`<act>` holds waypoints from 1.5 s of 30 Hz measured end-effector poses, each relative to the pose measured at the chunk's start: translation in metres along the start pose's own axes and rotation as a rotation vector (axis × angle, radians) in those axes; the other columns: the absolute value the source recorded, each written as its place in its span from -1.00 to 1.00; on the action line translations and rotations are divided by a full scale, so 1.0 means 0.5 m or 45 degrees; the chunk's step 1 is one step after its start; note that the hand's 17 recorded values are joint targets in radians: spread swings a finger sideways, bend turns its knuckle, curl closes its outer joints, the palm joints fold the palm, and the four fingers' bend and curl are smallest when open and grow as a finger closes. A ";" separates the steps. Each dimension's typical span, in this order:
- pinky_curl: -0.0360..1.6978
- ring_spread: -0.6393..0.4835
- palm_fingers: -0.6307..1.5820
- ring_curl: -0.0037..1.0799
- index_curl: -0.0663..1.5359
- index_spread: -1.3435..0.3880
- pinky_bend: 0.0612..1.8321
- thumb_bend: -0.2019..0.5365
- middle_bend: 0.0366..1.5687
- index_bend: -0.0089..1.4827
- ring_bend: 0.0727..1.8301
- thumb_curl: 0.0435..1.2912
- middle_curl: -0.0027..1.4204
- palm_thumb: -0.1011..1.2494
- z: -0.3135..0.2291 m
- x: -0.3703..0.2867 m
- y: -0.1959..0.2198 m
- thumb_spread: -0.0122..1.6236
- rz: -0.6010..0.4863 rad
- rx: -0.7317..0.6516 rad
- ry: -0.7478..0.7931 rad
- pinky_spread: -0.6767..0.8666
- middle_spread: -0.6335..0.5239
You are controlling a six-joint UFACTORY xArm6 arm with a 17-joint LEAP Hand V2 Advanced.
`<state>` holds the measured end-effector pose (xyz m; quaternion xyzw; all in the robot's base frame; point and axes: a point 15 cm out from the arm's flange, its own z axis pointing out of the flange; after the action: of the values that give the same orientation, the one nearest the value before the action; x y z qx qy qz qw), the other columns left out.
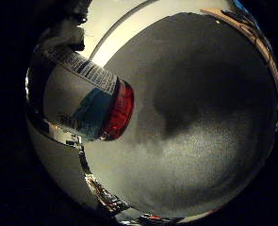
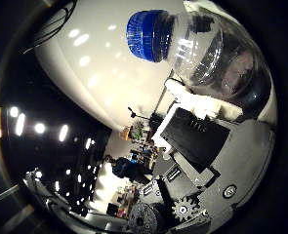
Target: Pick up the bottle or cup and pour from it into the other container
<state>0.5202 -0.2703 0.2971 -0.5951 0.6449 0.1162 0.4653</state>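
Note:
In the thumb side palm view a clear plastic bottle [image 2: 207, 54] with a blue cap [image 2: 148, 32] lies close against the palm. My right hand [image 2: 194, 138] shows as black and white finger parts curled beside the bottle's body. In the little finger side palm view the bottle's lower part [image 1: 82, 94] shows with a white printed label and a red band [image 1: 118, 111]. It hangs above a grey table top [image 1: 204, 132], which carries a dark shadow.
The grey table's pale edge [image 1: 129, 28] curves past the bottle. The thumb side palm view shows a black ceiling [image 2: 95, 68] with lights and a dark room with shelves of small things [image 2: 139, 132] far off.

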 end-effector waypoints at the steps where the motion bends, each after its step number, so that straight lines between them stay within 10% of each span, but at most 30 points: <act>1: -0.26 -0.22 0.57 0.29 0.05 0.35 0.61 -0.51 0.76 0.65 0.51 0.32 0.04 0.72 0.000 -0.018 0.002 -0.48 -0.020 -0.032 0.020 -0.36 -0.10; 25: -0.02 -0.22 0.58 0.35 0.05 0.35 0.46 -0.51 0.76 0.65 0.51 0.45 0.06 0.71 0.117 -0.442 0.034 -0.51 -0.454 -0.567 0.602 -0.38 -0.10; 45: 0.09 -0.26 0.58 0.43 0.06 0.35 0.40 -0.51 0.77 0.65 0.46 0.48 0.06 0.69 0.289 -0.526 0.088 -0.52 -0.746 -0.920 1.341 -0.40 -0.10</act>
<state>0.5114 0.0165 0.3955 -0.8388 0.5184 -0.1107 -0.1240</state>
